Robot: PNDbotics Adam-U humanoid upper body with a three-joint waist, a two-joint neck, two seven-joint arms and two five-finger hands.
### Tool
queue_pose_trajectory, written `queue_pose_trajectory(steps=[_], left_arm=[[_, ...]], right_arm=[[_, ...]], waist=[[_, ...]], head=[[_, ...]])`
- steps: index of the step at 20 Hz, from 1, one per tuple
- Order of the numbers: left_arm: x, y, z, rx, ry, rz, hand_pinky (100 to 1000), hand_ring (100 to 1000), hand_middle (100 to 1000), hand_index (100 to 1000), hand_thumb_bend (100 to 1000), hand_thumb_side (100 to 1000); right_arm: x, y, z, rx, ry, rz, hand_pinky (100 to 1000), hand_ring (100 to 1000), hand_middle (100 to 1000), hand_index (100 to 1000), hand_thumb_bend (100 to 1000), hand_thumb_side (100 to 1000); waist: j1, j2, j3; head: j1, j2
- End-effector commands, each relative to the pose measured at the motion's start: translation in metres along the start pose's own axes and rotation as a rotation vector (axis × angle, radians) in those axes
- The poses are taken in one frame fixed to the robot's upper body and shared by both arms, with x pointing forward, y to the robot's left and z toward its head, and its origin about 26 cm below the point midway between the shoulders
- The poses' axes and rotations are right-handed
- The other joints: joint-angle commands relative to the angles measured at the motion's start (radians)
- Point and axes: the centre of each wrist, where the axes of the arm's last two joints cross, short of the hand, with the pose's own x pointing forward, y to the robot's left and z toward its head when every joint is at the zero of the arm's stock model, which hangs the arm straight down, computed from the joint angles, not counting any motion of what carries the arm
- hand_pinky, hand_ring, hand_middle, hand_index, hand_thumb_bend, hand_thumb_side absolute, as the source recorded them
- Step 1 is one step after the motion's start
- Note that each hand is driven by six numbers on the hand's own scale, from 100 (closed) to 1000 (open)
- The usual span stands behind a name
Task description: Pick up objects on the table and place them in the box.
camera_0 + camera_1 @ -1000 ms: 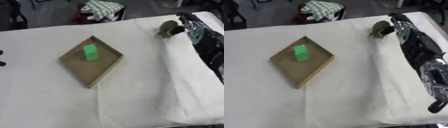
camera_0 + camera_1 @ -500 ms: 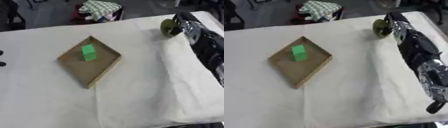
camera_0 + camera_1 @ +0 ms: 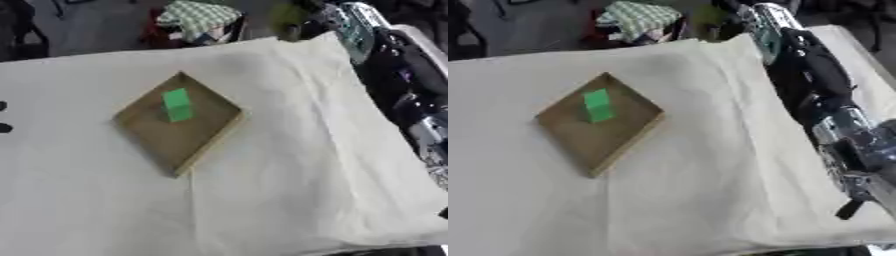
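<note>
Lifting a dark olive rounded object [image 3: 709, 14] past the table's far edge in the right hand [image 3: 741, 11] (fingers unreadable); risking a drop short of the shallow brown cardboard box [image 3: 203, 137], holding a green block [image 3: 178, 104].

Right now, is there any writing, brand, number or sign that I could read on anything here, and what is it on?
None can be read.
Green block: plain faces, no marks.
Cardboard box: bare brown, no print showing.
White cloth: blank.
Robot's right arm: a teal patch near its top, too blurred to read.

Black right arm [image 3: 815, 75], silver joints
</note>
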Motion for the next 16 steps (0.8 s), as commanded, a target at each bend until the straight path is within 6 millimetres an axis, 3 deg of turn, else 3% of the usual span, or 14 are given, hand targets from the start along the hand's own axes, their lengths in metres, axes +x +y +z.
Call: queue_pose_trajectory(steps=[1, 4, 9, 13, 14, 15, 16], left_arm=[[0.008, 0.005, -0.004, -0.006, -0.026, -0.018, 609, 739, 779, 805, 180, 695], [0.008, 0.004, -0.005, -0.011, -0.026, -0.014, 610, 740, 779, 805, 179, 696], [0.008, 0.003, -0.005, -0.013, -0.028, -0.014, 610, 740, 779, 805, 179, 697], [0.007, 0.004, -0.005, -0.009, -0.026, -0.016, 610, 740, 779, 805, 178, 696], [0.007, 0.004, -0.004, -0.008, -0.025, -0.016, 610, 740, 779, 805, 178, 696], [0.007, 0.005, -0.005, -0.007, -0.026, -0.017, 610, 740, 779, 805, 178, 696], [0.008, 0.005, -0.005, -0.007, -0.026, -0.017, 610, 741, 779, 805, 178, 696]], right_arm=[[0.036, -0.013, -0.013, 0.065, -0.160, 0.051, 638, 575, 448, 544, 100, 161], [0.055, 0.001, -0.023, 0.158, -0.218, 0.050, 648, 587, 462, 560, 100, 172], [0.075, 0.029, -0.033, 0.316, -0.280, 0.086, 710, 685, 621, 765, 104, 213], [0.080, 0.040, -0.034, 0.392, -0.319, 0.109, 741, 749, 766, 900, 195, 276], [0.081, 0.040, -0.034, 0.401, -0.325, 0.114, 772, 799, 859, 969, 254, 298], [0.083, 0.041, -0.034, 0.414, -0.336, 0.128, 772, 799, 859, 969, 254, 298], [0.084, 0.041, -0.034, 0.421, -0.345, 0.141, 793, 827, 916, 997, 301, 311]], waist=[[-0.003, -0.017, 0.004], [-0.003, -0.017, 0.008], [-0.006, -0.015, 0.007], [-0.010, -0.016, 0.003], [-0.010, -0.016, 0.002], [-0.011, -0.016, 0.000], [-0.012, -0.016, -0.001]], head=[[-0.004, -0.004], [-0.007, -0.003], [-0.011, -0.001], [-0.010, 0.000], [-0.009, 0.000], [-0.009, -0.001], [-0.008, -0.001]])
